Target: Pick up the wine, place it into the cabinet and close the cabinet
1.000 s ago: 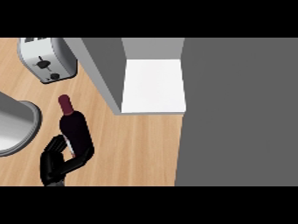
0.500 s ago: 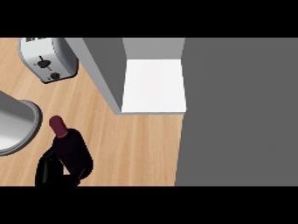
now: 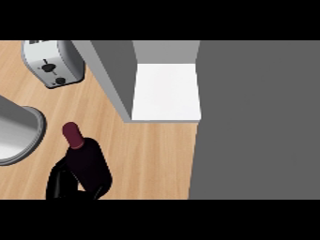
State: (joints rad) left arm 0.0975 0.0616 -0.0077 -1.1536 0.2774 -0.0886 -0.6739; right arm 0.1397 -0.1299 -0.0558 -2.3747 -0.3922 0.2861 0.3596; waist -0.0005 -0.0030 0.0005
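Since a second ago the wine (image 3: 86,157) has risen toward the view and now leans, the left hand (image 3: 58,183) clenched round its lower body (apparently clear of the tabletop (image 3: 155,154)). Pickup looks done; transfer into the open cabinet (image 3: 166,91), then closing, remain.

Cropped below — right hand (image 3: 60,183); wine (image 3: 87,159) base hidden.

The tabletop (image 3: 155,159) is light wood grain. The wine bottle (image 3: 87,159) is near-black with a maroon cap; the hand (image 3: 57,185) is black. The toaster (image 3: 51,65) is silver with 2 black knobs. The cabinet (image 3: 259,117) is grey outside, white inside.
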